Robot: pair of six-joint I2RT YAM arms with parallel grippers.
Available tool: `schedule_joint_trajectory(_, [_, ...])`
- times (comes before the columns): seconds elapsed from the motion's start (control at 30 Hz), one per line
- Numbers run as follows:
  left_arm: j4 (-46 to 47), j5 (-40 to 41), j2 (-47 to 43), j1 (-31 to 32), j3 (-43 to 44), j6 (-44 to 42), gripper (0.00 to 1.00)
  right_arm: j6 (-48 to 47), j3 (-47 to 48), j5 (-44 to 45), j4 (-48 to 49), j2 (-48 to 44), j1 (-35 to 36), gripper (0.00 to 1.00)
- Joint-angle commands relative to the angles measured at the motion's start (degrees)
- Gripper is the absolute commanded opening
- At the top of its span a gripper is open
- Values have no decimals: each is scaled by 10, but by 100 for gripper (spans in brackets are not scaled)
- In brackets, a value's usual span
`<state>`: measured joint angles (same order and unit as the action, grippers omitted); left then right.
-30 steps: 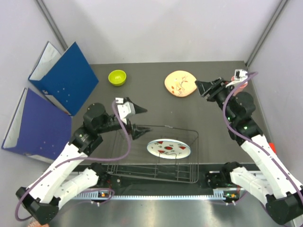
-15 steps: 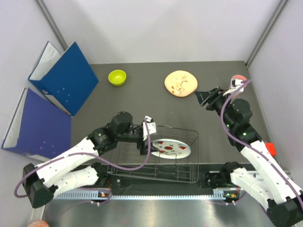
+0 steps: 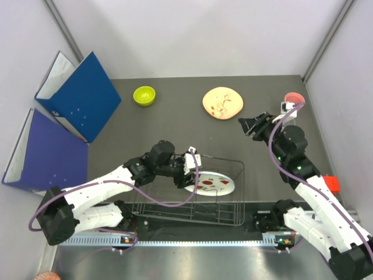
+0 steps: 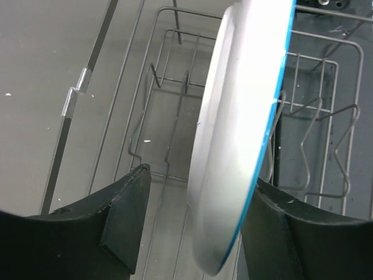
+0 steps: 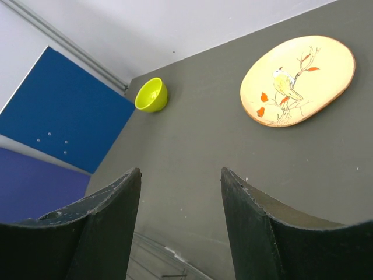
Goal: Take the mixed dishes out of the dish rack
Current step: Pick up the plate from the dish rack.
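top external view, from the left: the lime-green bowl (image 3: 144,95) lies already unloaded, while the left gripper (image 3: 187,170) reaches into the dish rack (image 3: 221,158), fingers spread either side of the propped white plate (image 3: 211,182), seemingly to pinch its rim. further right, beyond the orange-tan plate (image 3: 221,103), the right gripper (image 3: 247,124) hangs spread and empty.

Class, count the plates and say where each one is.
2. The orange-tan plate lies on the table; the white plate sits in the dish rack. None seems hidden.
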<state>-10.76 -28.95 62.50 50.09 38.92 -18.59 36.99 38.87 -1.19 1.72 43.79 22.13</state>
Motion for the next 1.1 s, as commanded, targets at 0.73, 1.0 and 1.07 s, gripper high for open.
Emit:
schedule_joint_trajectory(0.73, [17,94,-42,19,55,-18,0,-2,-30,-3,46,0,6,56])
schedule_joint_trajectory(1.0, [13,122,-66,19,91,-37,0,2,-29,-5,46,-2,6,55])
schedule_joint_trajectory(1.07, [5,124,-69,19,110,-44,0,4,-28,-6,45,-5,6,55])
